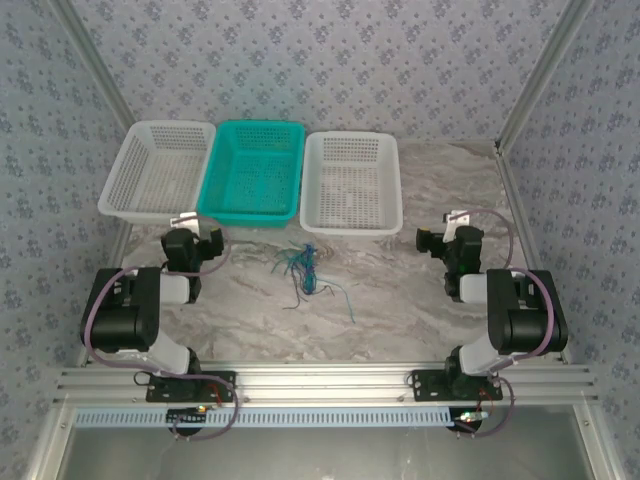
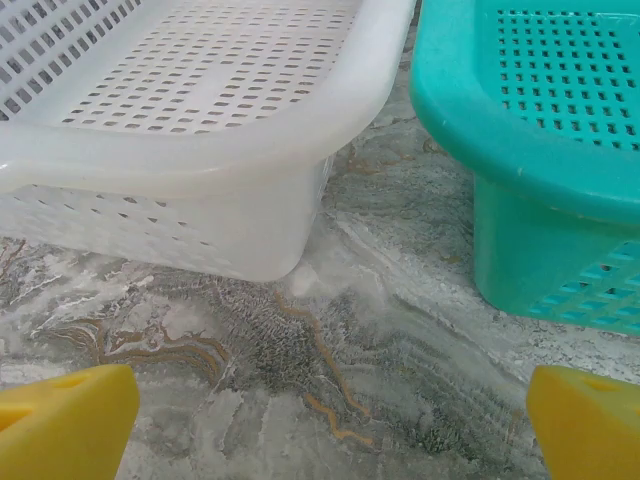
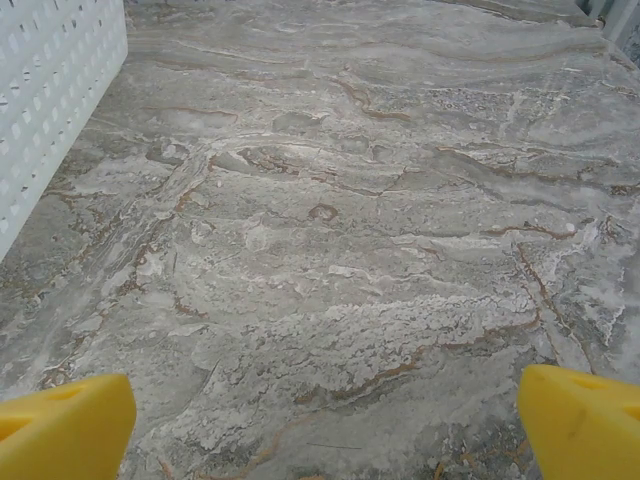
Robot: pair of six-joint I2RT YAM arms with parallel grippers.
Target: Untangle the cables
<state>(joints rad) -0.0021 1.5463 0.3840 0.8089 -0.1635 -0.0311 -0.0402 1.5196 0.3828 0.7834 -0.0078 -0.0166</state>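
Overhead, the cables (image 1: 305, 270), a small knot of thin blue, green and darker strands, lay on the marbled worktop (image 1: 400, 300) between the two arms, near the front wall of the teal basket (image 1: 262, 124) and touched by neither arm. One blue strand trailed away from the knot toward the near right.

Three perforated baskets stood in a row at the far side of the worktop: the left white basket (image 1: 170, 124), the teal one just beside it, and the right white basket (image 1: 350, 136).

The left hand (image 1: 192, 240) hovered released, its yellow fingertips (image 2: 70, 420) spread wide over bare stone, facing the gap where the left white basket (image 2: 200, 160) and the teal basket (image 2: 520, 150) nearly met. The right hand (image 1: 447, 240) was likewise released, its yellow fingertips (image 3: 65, 425) wide apart above empty marble, with a wall of the right white basket (image 3: 50, 100) at the left edge of its wrist view.

A small white piece sat on the left wrist, too small to make out what it was or to read any writing on it.
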